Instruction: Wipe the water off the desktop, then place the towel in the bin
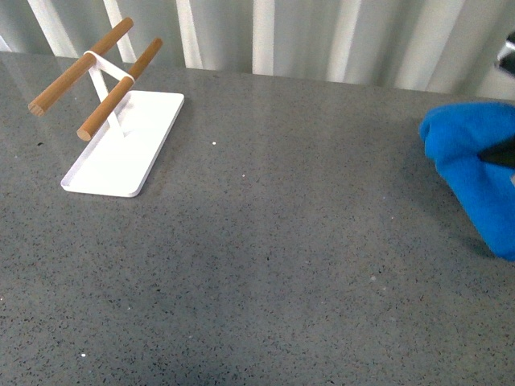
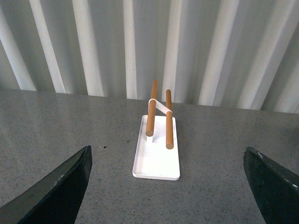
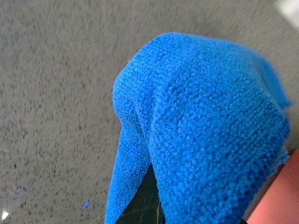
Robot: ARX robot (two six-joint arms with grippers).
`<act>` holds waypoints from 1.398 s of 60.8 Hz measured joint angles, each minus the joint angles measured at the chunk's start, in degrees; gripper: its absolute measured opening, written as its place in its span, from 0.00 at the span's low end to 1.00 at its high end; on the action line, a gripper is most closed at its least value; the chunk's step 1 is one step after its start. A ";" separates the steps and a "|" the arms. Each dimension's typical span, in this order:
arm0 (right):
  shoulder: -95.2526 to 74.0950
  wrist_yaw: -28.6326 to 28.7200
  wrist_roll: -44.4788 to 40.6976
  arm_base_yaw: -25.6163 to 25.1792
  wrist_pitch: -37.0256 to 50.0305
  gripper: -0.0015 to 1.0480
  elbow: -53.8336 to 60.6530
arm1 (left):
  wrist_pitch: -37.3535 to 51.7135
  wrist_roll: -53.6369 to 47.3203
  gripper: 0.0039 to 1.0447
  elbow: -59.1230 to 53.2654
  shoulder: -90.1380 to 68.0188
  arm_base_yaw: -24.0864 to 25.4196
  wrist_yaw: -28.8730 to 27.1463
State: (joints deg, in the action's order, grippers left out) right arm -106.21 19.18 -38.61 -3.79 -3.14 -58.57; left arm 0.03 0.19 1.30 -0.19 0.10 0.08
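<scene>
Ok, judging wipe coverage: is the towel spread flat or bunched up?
Bunched up: the towel shows as a thick rounded wad with folded layers, not a flat sheet.

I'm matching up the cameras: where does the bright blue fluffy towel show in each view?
Front view: bright blue fluffy towel at the far right edge, partly cut off.
Left wrist view: not in it.
Right wrist view: the towel close up, filling much of the picture.
Shared landmark: the speckled dark-grey desktop.
</scene>
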 joint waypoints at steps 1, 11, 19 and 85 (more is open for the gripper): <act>0.48 0.00 0.11 0.17 -0.39 0.04 -0.92 | 0.00 0.00 0.94 0.00 0.00 0.00 0.00; 4.98 0.20 2.01 -0.42 -3.69 0.04 -8.28 | 0.00 0.00 0.94 0.00 0.00 0.00 0.00; 9.20 1.27 3.69 -3.41 -6.03 0.04 -13.92 | 0.00 0.00 0.94 0.00 0.00 0.00 0.02; 6.71 5.20 6.08 -29.90 -4.04 0.04 -5.44 | 0.00 0.00 0.94 0.00 0.00 0.00 0.00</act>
State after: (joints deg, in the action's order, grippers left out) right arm -99.50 24.38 -32.53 -33.69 -7.18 -64.01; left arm 0.03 0.19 1.30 -0.19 0.10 0.08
